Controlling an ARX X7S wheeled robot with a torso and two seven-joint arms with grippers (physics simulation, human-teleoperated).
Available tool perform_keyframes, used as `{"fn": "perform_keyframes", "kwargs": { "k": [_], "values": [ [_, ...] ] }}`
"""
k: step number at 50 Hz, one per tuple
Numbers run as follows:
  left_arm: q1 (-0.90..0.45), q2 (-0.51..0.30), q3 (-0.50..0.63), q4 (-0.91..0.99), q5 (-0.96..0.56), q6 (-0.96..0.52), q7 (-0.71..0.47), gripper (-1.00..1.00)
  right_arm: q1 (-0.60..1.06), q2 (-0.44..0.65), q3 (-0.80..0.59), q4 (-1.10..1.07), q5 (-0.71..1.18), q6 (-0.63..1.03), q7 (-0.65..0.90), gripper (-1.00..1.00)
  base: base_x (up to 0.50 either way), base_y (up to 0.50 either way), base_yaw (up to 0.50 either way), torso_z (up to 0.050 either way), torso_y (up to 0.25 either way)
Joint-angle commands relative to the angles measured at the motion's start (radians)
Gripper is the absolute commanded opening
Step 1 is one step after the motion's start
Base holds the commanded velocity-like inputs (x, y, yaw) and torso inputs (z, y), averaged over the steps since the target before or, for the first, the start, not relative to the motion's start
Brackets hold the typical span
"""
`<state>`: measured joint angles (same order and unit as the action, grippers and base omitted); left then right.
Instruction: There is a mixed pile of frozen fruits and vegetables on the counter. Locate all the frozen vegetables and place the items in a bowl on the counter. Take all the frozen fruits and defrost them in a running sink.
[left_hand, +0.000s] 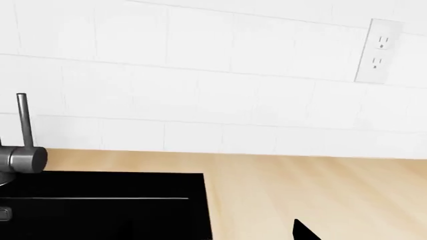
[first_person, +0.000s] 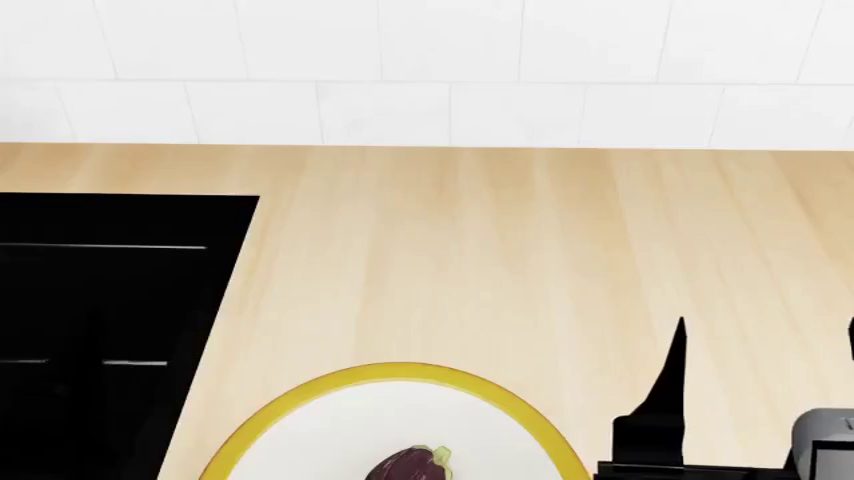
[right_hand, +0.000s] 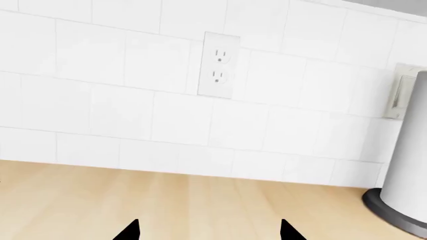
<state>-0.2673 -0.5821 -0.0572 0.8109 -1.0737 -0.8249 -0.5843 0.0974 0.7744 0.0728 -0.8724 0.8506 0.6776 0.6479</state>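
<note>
From your head camera you look down on a light wood-grain desk that runs back to a white tiled wall. The black sink is sunk into the desk at its left side, with a thin bar, perhaps the wire rack, crossing the basin. At the desk's near edge sits the white bowl with its yellow rim, only its far half in view. Inside it, near the middle, lies the purple eggplant, its green-yellow cap pointing to the right; only its top shows.

Your right hand rises at the near right corner of the view, just right of the bowl and not touching it. One dark pointed finger stands upright; the other barely shows at the picture's edge. In your right wrist camera two black fingertips stand well apart over bare desk with nothing between them, so this hand is spread wide and holds nothing. That camera faces a wall outlet and, toward the desk's far right, a white cylindrical appliance with a dark base.

Your left wrist camera shows the sink's corner, the chrome tap and one black fingertip. You cannot tell from this how far the left hand is open.
</note>
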Motion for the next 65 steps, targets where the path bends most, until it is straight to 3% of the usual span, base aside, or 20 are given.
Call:
{"fn": "perform_keyframes", "kwargs": {
  "k": [1,8,65],
  "values": [
    [0.031,-0.028,-0.053,-0.021,0.006,0.029,0.005,1.00,-0.005,0.011,-0.004,-0.008,-0.018,-0.003,0.002,1.00,0.00,0.00,0.00,0.000,0.000],
    [0.036,-0.057,-0.110,-0.010,-0.044,0.033,-0.011,1.00,-0.002,0.020,0.004,-0.023,-0.022,-0.005,0.011,1.00,0.00,0.16,0.00,0.000,0.000],
    [0.059,-0.081,-0.111,-0.004,-0.039,0.058,0.001,1.00,0.007,0.012,-0.020,-0.008,0.001,-0.016,0.013,1.00,0.00,0.50,0.00,0.000,0.000]
  ]
}}
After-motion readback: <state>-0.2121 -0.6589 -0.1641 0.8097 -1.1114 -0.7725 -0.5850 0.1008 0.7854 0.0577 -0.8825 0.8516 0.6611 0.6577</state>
